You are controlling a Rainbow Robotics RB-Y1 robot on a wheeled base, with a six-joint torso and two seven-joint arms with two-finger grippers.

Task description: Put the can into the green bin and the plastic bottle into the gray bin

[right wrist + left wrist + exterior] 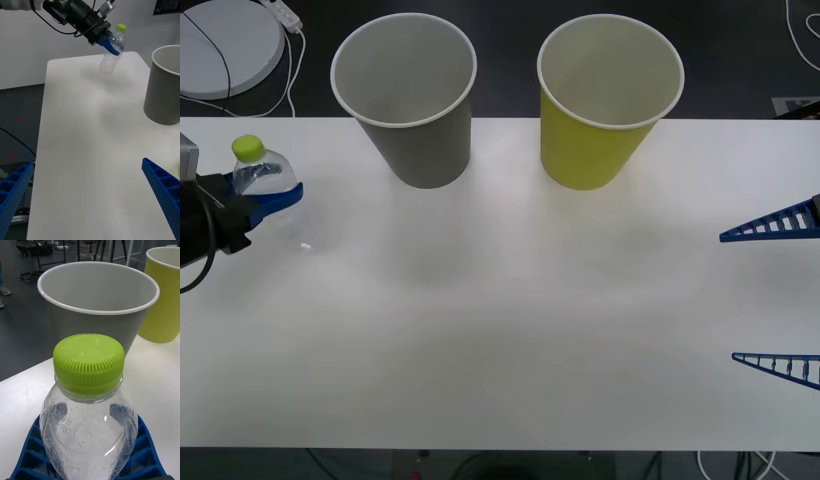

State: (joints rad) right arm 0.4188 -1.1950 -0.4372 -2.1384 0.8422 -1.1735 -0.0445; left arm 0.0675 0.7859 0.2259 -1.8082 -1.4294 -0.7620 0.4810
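Left gripper (265,195) at the white table's (500,330) left edge, blue fingers (146,450) pinching the plastic bottle (260,172) upright, lime cap above them. Just beyond that grip stood the gray bin (408,95), with the green bin (605,100) past it on the far side. Right gripper (780,295) spread wide, holding nothing, well apart from the bottle.

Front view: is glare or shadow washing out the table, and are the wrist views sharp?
Front view: white table evenly bright, soft shadows below gray bin and green bin. Left wrist view: plastic bottle sharp, room behind soft. Right wrist view: own fingers slightly soft.
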